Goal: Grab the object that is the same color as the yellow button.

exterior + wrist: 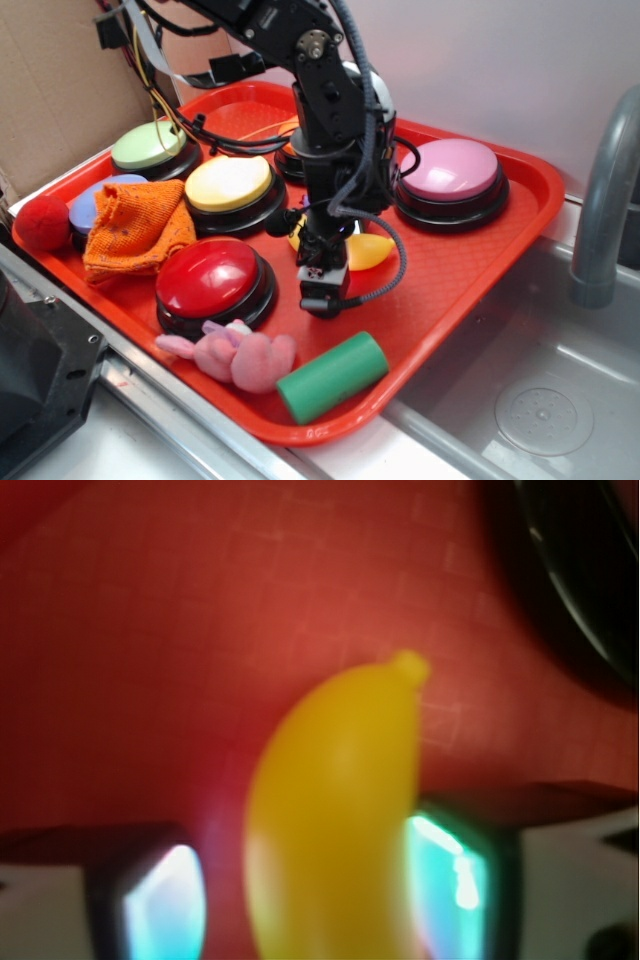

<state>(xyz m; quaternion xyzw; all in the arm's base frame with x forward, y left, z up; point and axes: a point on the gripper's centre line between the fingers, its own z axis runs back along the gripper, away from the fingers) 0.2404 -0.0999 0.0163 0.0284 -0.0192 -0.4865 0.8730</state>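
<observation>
Item: yellow banana (335, 810), on red tray (470, 270). Claw (310, 890) spread, straddling it w/ gaps. Status: aligned; closing & lifting left.

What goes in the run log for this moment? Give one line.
stage: grasping | target: glossy yellow plastic toy banana | gripper: fingers either side of banana, closure unclear | surface: red plastic tray | match: pale-yellow domed push button

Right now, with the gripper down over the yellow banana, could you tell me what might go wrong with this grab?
1. The banana is smooth and curved between the gripper fingers; one finger looks apart from it, so it may squirt out.
2. The red button and yellow button sit close beside the arm, so a sideways move may bump them.
3. The banana's stem juts beyond the fingers, so it may pivot.
</observation>
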